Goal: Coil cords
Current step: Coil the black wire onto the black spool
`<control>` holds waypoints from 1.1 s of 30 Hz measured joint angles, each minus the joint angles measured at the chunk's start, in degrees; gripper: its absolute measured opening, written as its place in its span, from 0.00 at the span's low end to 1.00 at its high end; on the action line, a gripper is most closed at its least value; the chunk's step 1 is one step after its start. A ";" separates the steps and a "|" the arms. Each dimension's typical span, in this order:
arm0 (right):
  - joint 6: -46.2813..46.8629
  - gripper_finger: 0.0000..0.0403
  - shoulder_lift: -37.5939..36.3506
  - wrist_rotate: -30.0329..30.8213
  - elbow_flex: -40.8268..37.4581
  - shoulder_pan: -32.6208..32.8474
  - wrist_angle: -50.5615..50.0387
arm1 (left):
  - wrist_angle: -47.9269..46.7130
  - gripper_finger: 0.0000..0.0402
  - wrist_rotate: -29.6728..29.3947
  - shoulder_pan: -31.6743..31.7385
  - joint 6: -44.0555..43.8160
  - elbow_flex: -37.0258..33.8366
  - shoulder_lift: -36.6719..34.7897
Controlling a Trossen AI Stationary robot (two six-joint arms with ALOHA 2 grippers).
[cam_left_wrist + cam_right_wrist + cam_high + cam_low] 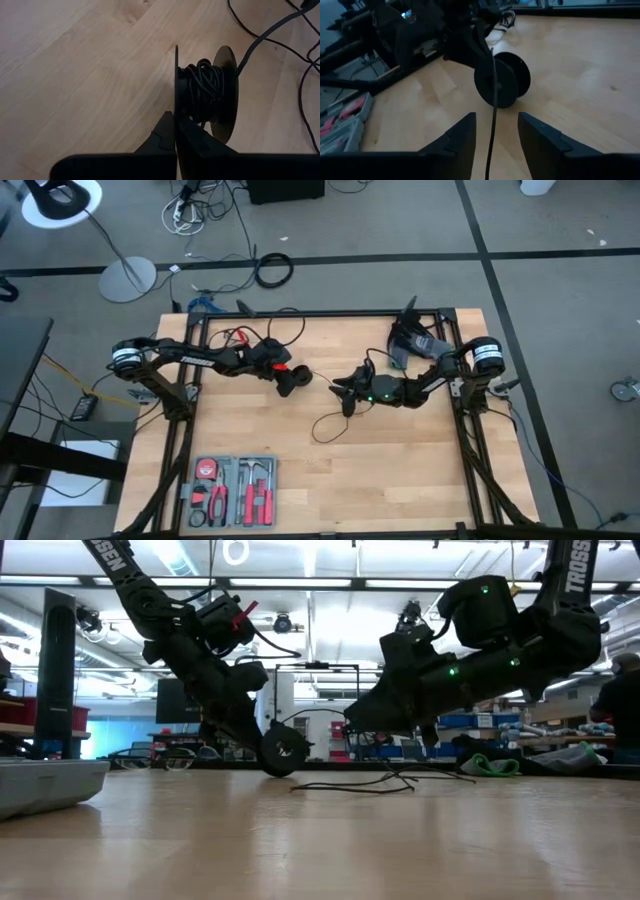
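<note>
On the wooden table (400, 470), your left gripper (175, 131) is closed on the spool (291, 380) mid-winding; the right gripper (495, 130) stands open around the loose cord (325, 425). Next, close and feed it.

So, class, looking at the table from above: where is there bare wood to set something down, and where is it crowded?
Bare wood lies along the near edge right of the tool case, and at the far edge between the two arms. The middle is crowded: the left gripper pinches the spool, the right gripper stands open beside it, and the cord loops below.
</note>
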 joint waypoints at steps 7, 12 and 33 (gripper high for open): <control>-0.44 0.34 0.00 0.13 0.00 0.00 -0.75 | 0.00 0.00 0.00 0.00 -0.02 0.00 0.00; 1.23 0.13 0.02 0.36 0.00 -0.04 -4.52 | 0.02 0.00 0.00 0.00 -0.02 0.00 0.00; 8.13 0.00 -3.27 1.86 6.75 -4.96 -29.98 | 6.74 0.00 8.14 0.00 -0.33 -0.02 0.02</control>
